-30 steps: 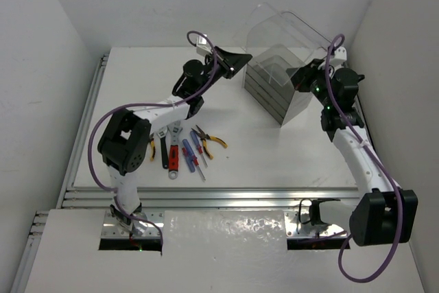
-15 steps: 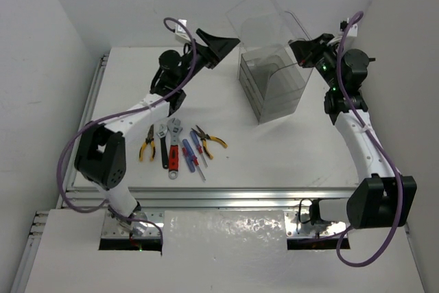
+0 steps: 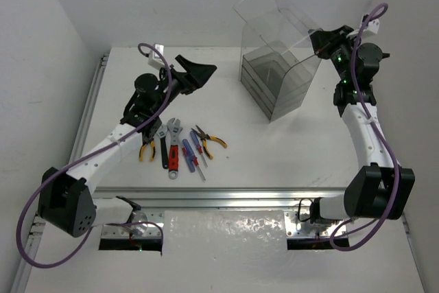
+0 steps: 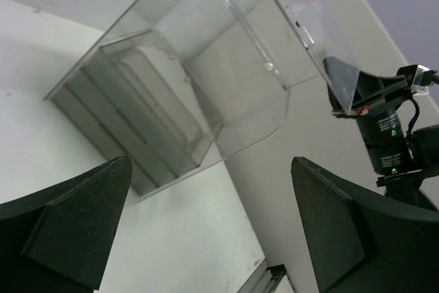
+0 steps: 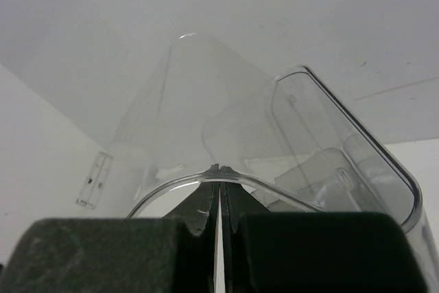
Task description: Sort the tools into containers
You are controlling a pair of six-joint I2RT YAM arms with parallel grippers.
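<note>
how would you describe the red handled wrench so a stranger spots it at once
On the white table, look left of the tall clear box to the row of tools toward the front edge. The red-handled wrench lies third from the left, between a black-handled wrench and a blue-handled screwdriver; it alone pairs a red grip with a silver adjustable head.

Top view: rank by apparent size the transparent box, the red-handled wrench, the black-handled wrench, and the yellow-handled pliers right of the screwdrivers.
1. transparent box, by far the largest.
2. red-handled wrench, the longest of the three tools.
3. black-handled wrench and yellow-handled pliers look about alike; I won't rank them.
</note>
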